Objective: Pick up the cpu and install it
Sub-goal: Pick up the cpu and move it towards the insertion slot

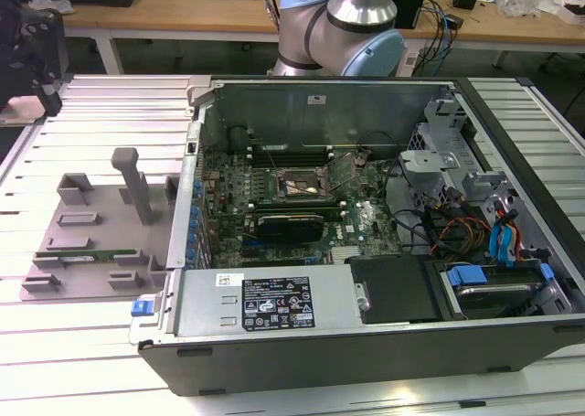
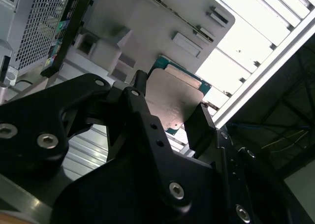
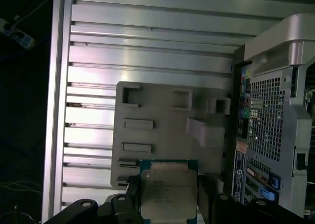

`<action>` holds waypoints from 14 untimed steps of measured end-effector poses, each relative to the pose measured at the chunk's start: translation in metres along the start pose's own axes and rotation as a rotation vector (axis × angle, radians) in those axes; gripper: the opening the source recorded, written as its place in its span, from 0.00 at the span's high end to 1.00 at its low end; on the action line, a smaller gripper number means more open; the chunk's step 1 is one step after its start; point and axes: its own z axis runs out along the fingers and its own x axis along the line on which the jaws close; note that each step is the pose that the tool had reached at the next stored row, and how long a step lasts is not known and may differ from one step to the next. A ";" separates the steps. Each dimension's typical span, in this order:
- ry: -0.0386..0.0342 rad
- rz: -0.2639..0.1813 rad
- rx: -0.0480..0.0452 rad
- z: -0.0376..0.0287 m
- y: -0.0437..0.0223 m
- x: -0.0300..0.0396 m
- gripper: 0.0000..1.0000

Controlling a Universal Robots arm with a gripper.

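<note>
Second wrist view gives you the main fact: your black two-fingered gripper [image 2: 170, 98] is clamped on opposite edges of the cpu [image 2: 177, 93], the flat square chip with a silver-grey metal top on a green rim, its top turned toward both wrist cameras. An edge hold looks sensible to me, since it keeps the fingers [image 2: 140, 88] off the chip's underside. In the exterior view the gripper hangs at the far left, above the slatted aluminium table [image 1: 101, 114], so the chip is carried in the air and well apart from where it must go. Next along, toward the exterior view's right, lies the light grey plastic tray [image 1: 105, 229] with shallow recesses and one tall upright post [image 1: 137, 187]. Past that stands the near side wall [image 1: 187, 206] of the open black and grey computer case [image 1: 366, 352], which lies between the tray and the board. Inside, the square processor socket [image 1: 302, 186] on the green motherboard appears empty, with its metal retaining frame [image 1: 345, 171] tipped up. A dark expansion card [image 1: 291, 224] sits just beside the socket, and loose coloured cables [image 1: 452, 229] crowd the drive bay further right.
</note>
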 end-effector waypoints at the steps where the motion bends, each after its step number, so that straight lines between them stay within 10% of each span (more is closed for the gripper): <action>1: 0.0001 0.000 0.0001 0.0000 -0.0002 -0.0032 0.45; 14: 0.0001 0.000 0.0001 0.0012 -0.0024 -0.0343 0.45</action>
